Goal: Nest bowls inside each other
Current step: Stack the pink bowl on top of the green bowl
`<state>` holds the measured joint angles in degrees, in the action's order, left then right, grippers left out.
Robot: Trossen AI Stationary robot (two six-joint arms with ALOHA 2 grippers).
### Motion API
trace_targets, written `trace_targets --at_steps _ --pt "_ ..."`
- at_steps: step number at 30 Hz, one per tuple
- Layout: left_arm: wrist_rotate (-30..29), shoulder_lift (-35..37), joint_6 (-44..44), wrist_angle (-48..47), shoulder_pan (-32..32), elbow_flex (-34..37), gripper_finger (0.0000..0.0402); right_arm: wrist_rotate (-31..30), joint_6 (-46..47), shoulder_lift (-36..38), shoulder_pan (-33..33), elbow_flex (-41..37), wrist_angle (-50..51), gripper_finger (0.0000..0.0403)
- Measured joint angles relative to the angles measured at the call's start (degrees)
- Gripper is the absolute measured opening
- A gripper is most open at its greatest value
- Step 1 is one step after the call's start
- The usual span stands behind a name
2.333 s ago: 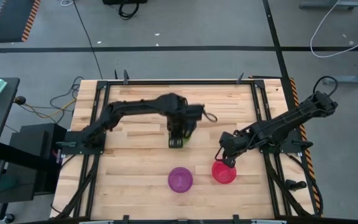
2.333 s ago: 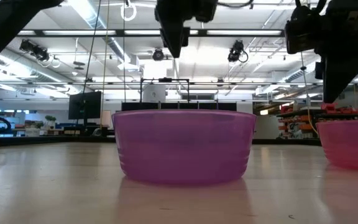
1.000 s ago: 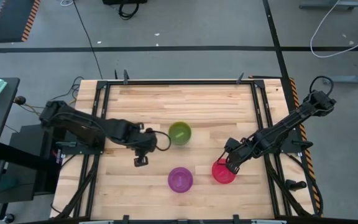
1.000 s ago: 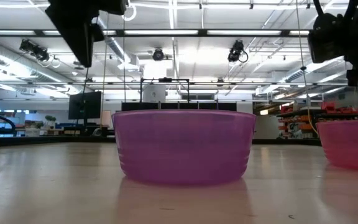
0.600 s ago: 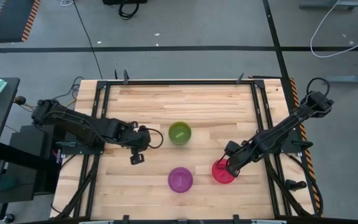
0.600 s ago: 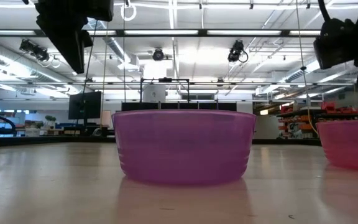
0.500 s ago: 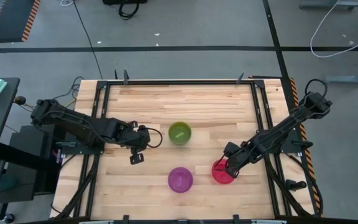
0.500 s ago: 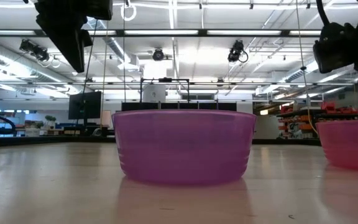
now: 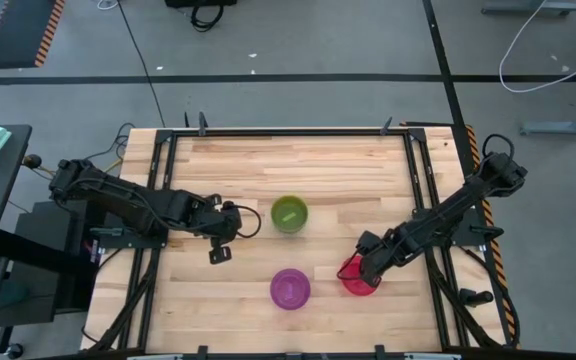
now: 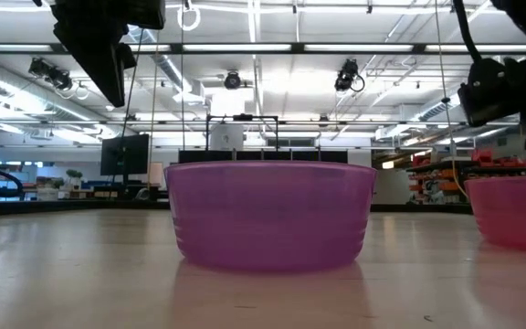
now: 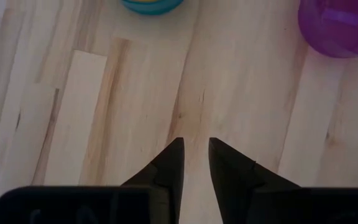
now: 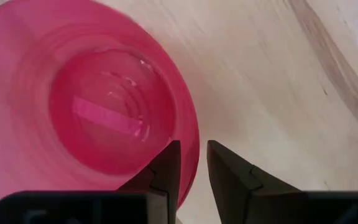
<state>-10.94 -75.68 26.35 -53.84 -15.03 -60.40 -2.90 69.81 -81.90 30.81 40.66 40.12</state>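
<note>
Wooden counter [image 9: 218, 300], three bowls showing: green bowl [image 9: 289, 213] mid-counter, purple bowl [image 9: 290, 288] and pink bowl [image 9: 360, 277] near front edge. My right hand [image 12: 188, 163] straddles pink's rim, fingers narrowly parted, gripping nothing. Left hand [image 11: 194, 163] idle, nearly closed, empty. Risk: thin rim slips, bowl tips.

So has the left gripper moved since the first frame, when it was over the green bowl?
Yes. The left gripper has pulled back toward the table's left edge, leaving the green bowl uncovered and standing where it was.
</note>
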Motion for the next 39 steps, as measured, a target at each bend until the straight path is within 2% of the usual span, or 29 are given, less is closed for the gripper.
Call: trace_targets --at_steps 3,9,26,39 --pt "-0.5 0.0 0.0 0.0 0.0 0.0 0.0083 0.0 -0.9 0.0 -1.0 0.0 0.0 0.0068" --pt "-1.9 0.0 0.0 0.0 0.0 0.0 0.0072 -0.2 -4.4 0.3 -3.3 0.1 -0.2 0.0010" --pt "-3.0 0.0 -1.6 0.0 0.0 0.0 0.0059 -1.7 -23.7 2.5 -14.2 1.0 0.2 0.0003" --pt "-4.5 0.0 -3.1 0.0 0.0 0.0 0.0053 -3.5 -44.5 3.7 -26.8 13.1 1.5 0.0001"
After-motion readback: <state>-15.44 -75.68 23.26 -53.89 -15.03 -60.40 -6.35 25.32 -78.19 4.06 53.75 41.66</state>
